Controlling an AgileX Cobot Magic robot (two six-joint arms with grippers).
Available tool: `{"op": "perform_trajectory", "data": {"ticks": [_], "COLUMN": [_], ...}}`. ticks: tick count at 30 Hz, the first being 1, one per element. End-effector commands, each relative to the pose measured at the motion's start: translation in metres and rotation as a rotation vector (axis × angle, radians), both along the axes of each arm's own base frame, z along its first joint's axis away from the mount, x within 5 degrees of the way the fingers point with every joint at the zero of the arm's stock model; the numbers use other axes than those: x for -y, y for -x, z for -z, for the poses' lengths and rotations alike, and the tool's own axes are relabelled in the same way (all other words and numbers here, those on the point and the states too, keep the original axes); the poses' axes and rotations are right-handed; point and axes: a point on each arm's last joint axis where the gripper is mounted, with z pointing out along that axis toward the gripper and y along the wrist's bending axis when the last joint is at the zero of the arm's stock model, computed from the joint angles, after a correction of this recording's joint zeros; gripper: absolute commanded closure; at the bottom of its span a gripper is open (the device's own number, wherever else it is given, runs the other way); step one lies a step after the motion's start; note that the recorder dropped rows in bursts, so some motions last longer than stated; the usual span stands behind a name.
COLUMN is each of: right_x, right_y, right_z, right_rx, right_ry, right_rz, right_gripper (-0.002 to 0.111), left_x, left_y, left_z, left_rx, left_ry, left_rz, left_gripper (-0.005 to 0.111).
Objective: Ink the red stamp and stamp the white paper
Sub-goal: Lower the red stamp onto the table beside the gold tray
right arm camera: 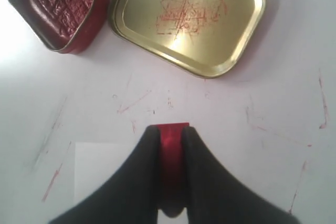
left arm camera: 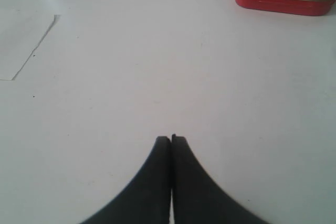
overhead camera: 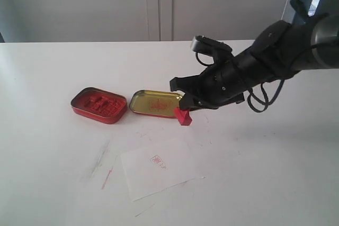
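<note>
Right claw [right arm camera: 169,129] pinched tight on red stamp [right arm camera: 169,150] | stamp hangs just beside gold lid [overhead camera: 155,102], ink tin [overhead camera: 99,104] farther off | left claw [left arm camera: 171,139] squeezed shut, holding nothing | risk: skipping ink gives a dry press, or loose white paper [overhead camera: 159,170] slides and smudges

The stamp [overhead camera: 184,116] is red, the tin [overhead camera: 91,113] red-filled, the lid [overhead camera: 141,102] gold with red smears, the paper [overhead camera: 170,176] white.

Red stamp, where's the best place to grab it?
By its narrower handle, coming from above, one finger on each side. The right gripper holds the red stamp that way now, leaving its blocky base pointing down, free to press.
</note>
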Motion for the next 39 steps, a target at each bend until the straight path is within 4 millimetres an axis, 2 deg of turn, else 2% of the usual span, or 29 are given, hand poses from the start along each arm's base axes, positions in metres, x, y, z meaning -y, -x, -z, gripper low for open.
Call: {"op": "perform_trajectory", "data": {"ticks": [1,9,31,39], "right_x": [0.016,0.032,0.032,0.034], "right_y": [0.002,0.0,-0.004,-0.007], "right_z": [0.003,0.002,0.059,0.064], "right_rx": [0.016,0.075,-0.039,-0.029], "right_ry": [-0.115,-0.297,-0.311,-0.297], "right_rz": [0.001,0.001,0.035,0.054], "right_gripper": [0.108,0.108,0.108,0.108], "left_x": [0.0,0.0,0.0,0.0], "left_y": [0.001,0.001,0.001,0.001], "left_z": [0.003,0.003,0.003,0.003], "left_rx": [-0.014,-0.014,-0.014,-0.014], "left_ry": [0.004,0.004,0.004,0.004], "left_rz": [0.0,0.0,0.0,0.0], "left_gripper": [0.107,0.107,0.107,0.107]}}
